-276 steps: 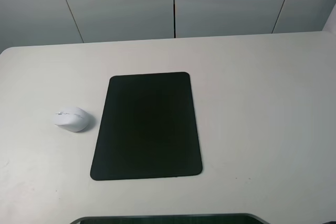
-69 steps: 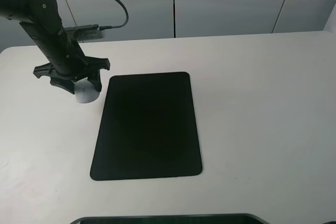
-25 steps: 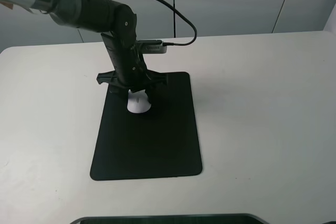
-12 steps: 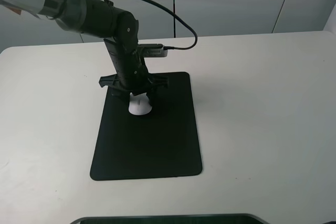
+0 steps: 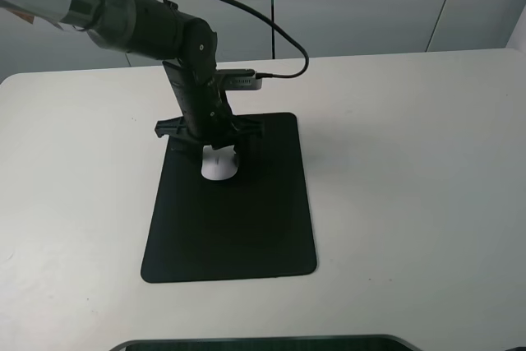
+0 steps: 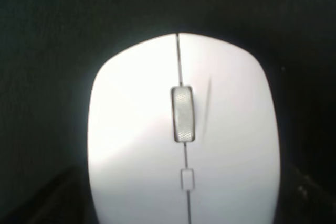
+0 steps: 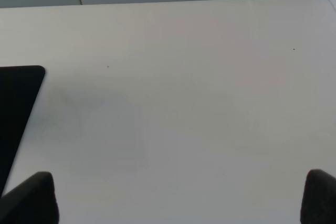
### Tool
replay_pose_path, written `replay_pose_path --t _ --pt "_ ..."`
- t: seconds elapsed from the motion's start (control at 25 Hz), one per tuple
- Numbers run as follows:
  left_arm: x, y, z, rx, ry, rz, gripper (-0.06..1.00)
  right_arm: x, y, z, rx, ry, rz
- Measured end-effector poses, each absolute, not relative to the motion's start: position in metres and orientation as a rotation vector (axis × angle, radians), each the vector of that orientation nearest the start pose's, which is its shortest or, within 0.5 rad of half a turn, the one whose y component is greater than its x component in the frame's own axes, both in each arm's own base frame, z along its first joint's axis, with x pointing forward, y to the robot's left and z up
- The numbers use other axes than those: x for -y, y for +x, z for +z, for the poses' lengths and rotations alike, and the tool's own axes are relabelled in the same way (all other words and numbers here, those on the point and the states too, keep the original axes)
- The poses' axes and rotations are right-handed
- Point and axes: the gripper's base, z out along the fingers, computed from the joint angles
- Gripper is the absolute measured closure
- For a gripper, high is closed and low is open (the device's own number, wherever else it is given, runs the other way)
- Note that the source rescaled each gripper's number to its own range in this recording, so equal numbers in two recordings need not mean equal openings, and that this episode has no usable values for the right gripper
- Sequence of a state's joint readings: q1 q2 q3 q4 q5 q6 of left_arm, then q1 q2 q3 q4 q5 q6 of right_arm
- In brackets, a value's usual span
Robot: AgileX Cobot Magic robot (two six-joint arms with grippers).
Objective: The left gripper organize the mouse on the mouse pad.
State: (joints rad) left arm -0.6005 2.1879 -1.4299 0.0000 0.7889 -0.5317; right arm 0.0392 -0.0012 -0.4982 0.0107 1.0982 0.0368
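The white mouse (image 5: pixel 219 168) lies on the far half of the black mouse pad (image 5: pixel 238 228), left of the pad's middle line. My left gripper (image 5: pixel 219 154) reaches straight down over it, one finger on each side, opening around the mouse. In the left wrist view the mouse (image 6: pixel 184 140) fills the picture, grey wheel up, with the pad (image 6: pixel 47 24) dark around it and the fingers (image 6: pixel 47 203) showing only as dark corners. In the right wrist view my right gripper (image 7: pixel 176 200) is open above bare table, and a corner of the pad (image 7: pixel 16 103) shows.
The pale table (image 5: pixel 411 162) spreads wide to the right of the pad and to its left. A black cable and a small grey box (image 5: pixel 242 79) hang off the left arm. A dark edge (image 5: pixel 263 343) runs along the table's near side.
Over the earlier frames the left arm carried the mouse from the table left of the pad onto the pad. In the last half second almost nothing has moved.
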Motion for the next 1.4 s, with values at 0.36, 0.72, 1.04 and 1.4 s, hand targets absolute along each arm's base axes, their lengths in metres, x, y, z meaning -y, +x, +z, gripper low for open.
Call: replay_pose_path --t 0.36,0.72,1.04,1.4 --pt "0.234 0.342 0.102 -3.049 0.084 -0.089 0.00 -0.001 -0.007 0.274 -2.083 -0.003 0.059" --pt "0.232 0.339 0.102 -3.080 0.119 -0.057 0.00 -0.001 -0.007 0.274 -2.083 -0.003 0.059" --pt "0.227 0.336 0.141 -3.034 0.221 -0.038 0.00 -0.001 -0.007 0.274 -2.083 -0.003 0.059" --pt "0.213 0.336 0.200 -3.009 0.377 0.190 -0.01 -0.001 -0.007 0.274 -2.083 -0.003 0.059"
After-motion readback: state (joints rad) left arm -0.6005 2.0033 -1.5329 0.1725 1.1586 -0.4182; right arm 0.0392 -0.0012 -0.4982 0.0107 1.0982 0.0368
